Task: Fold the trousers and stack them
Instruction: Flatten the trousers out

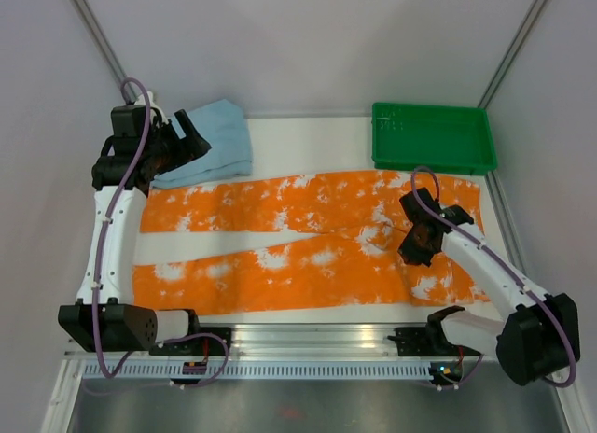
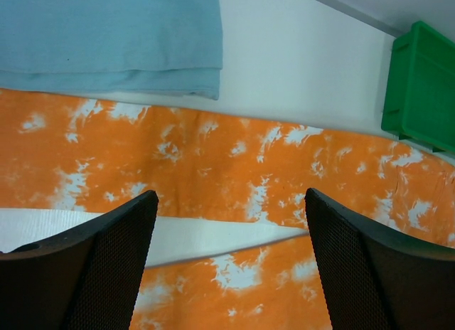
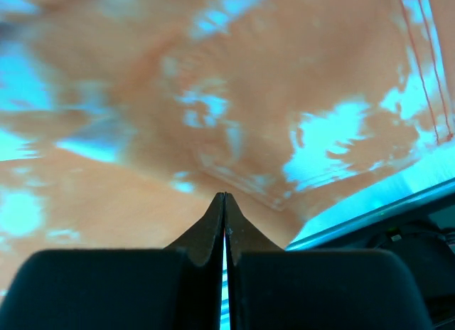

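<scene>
lying spread flat on table (image 1: 308, 148): orange trousers (image 1: 280, 204). left gripper (image 2: 229, 198) fingers wide apart above them; right gripper (image 3: 225, 196) fingers pressed together, empty.

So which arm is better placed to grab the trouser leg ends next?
Probably left: the left tool is open and hangs near the leg ends of the trousers. The right tool is shut, down by the waist end.

folded blue cloth (image 1: 213, 142), green tray (image 1: 432, 137), white table (image 1: 308, 139)
</scene>
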